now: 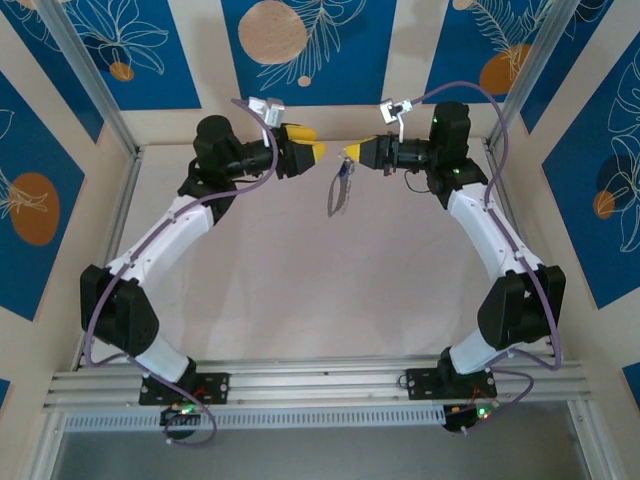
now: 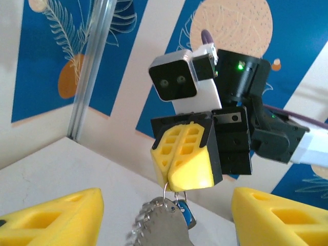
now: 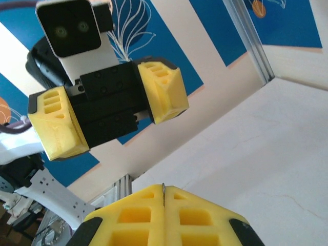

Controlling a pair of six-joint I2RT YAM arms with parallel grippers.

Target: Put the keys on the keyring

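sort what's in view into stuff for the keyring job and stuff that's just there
For the job: keyring, hanging from the shut right tool; blue-headed key beside it; open left tool.
Just there: table; blue patterned wall panels; metal frame post.

The grey oval metal loop (image 2: 163, 226) is cut off at six o'clock, seemingly half-hiding the small blue-headed silver key (image 2: 186, 213).
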